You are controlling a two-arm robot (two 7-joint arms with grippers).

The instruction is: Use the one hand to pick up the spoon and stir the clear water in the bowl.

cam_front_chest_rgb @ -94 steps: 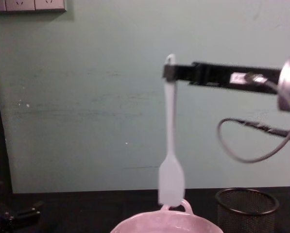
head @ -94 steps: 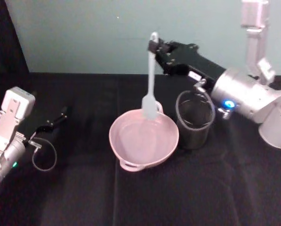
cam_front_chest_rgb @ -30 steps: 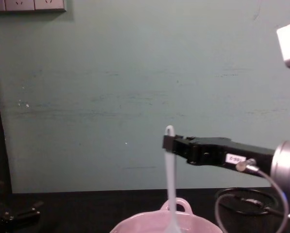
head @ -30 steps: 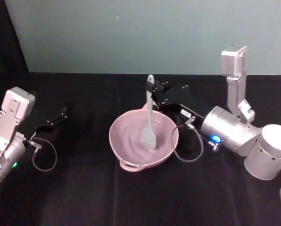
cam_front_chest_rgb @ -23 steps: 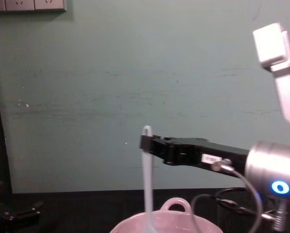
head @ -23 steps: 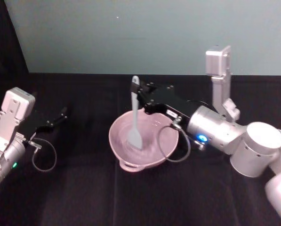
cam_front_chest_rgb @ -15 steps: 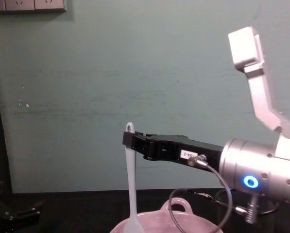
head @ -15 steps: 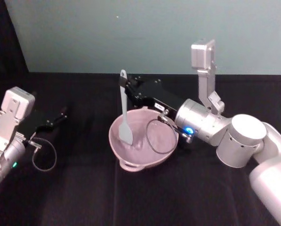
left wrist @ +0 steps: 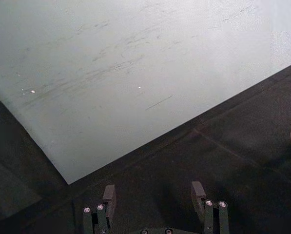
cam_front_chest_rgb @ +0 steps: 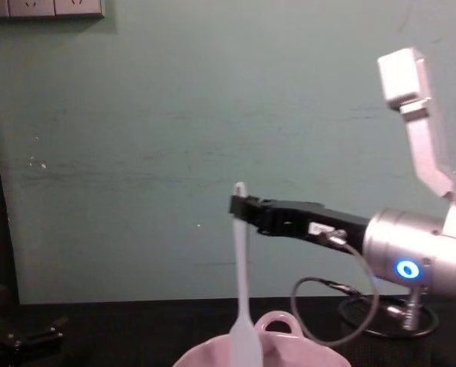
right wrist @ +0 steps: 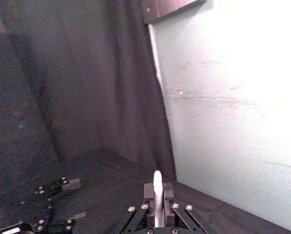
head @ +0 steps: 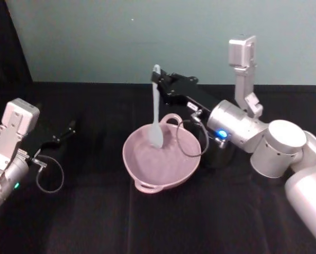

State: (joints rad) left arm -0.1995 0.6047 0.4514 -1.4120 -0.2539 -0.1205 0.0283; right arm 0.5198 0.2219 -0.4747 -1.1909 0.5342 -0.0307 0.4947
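Here, our right gripper (head: 158,79) pinches the spoon (head: 155,114) by its handle top so it hangs upright, blade dipped into the far side of the bowl (head: 128,159), seemingly for stirring; our left gripper (left wrist: 153,189) lies spread, idle, on the worktop (head: 94,211), well apart.

Head camera looking down at table (head: 94,222) and bowl (head: 171,169), chest camera sitting low, facing the wall (cam_front_chest_rgb: 136,153) over the bowl's rim, both sharing the spoon (head: 155,114), wrist cameras looking close over left gripper (left wrist: 153,187) and right gripper (right wrist: 156,190) toward the wall.
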